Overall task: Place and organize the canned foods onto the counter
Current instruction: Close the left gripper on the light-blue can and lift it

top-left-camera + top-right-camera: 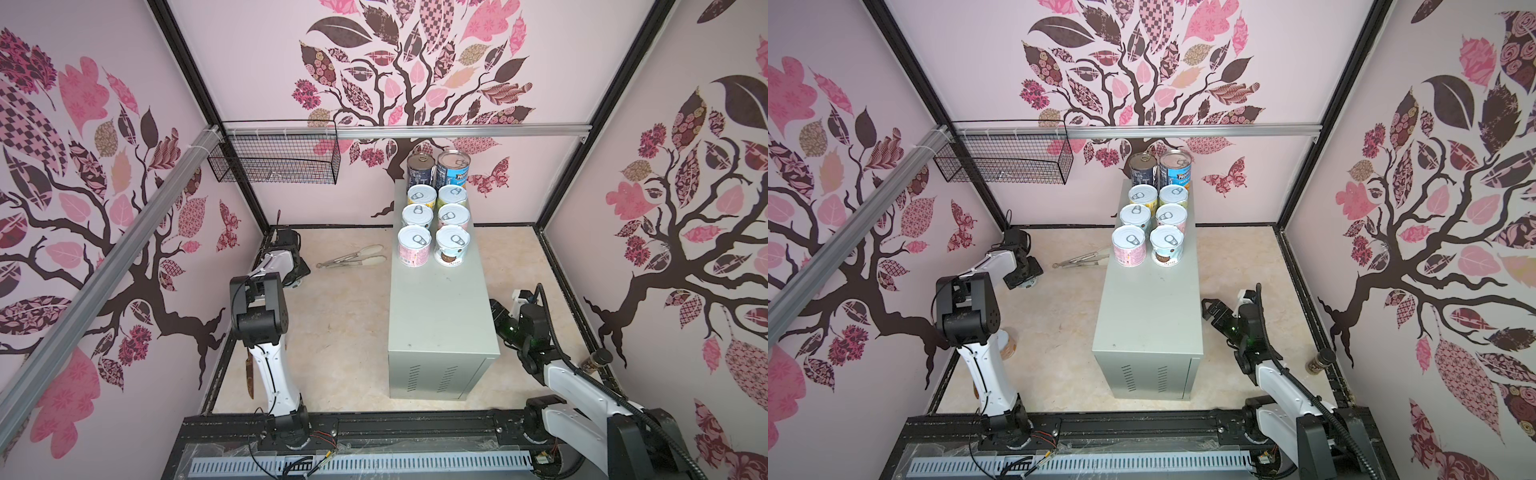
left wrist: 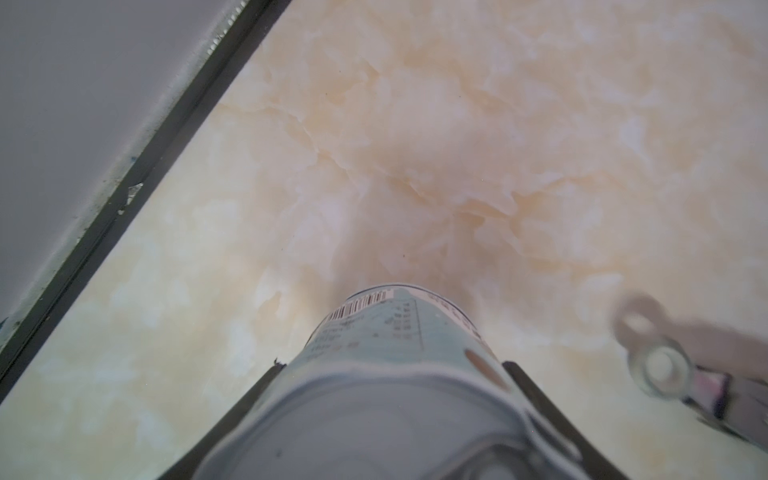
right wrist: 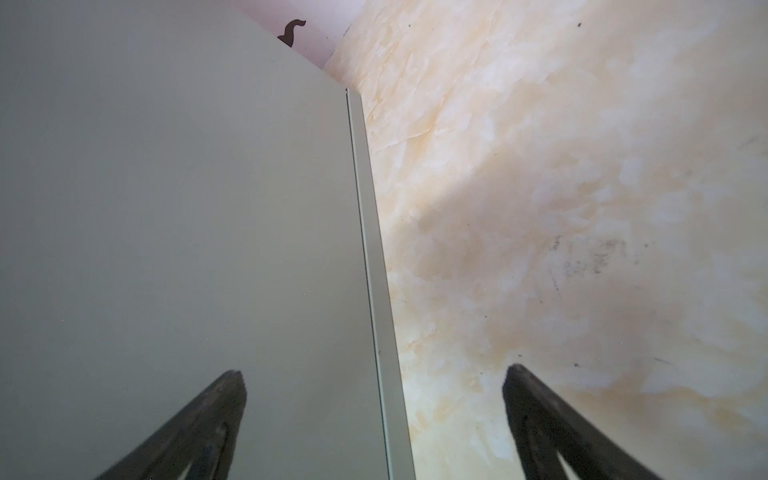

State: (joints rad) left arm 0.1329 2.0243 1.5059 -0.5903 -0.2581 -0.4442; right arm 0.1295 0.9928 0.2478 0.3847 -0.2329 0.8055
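On the counter (image 1: pixel 440 316) (image 1: pixel 1146 316), at its far end, stand two tall cans, a navy one (image 1: pixel 420 170) and a blue one (image 1: pixel 453 168). In front of them, several short cans (image 1: pixel 434 224) (image 1: pixel 1150 224) form two rows. My left gripper (image 2: pixel 392 365) (image 1: pixel 297 270) is low over the floor, left of the counter, shut on a short can (image 2: pixel 386 328) with a pale blue label and a barcode. Another can (image 1: pixel 1008 347) is partly hidden behind the left arm. My right gripper (image 3: pixel 374 374) (image 1: pixel 1210 309) is open and empty beside the counter's right wall (image 3: pixel 187 208).
Metal tongs (image 1: pixel 353 257) (image 2: pixel 665 365) lie on the beige floor, close to the left gripper. A black wire basket (image 1: pixel 274 158) hangs on the back rail. A small dark jar (image 1: pixel 596 359) stands by the right wall.
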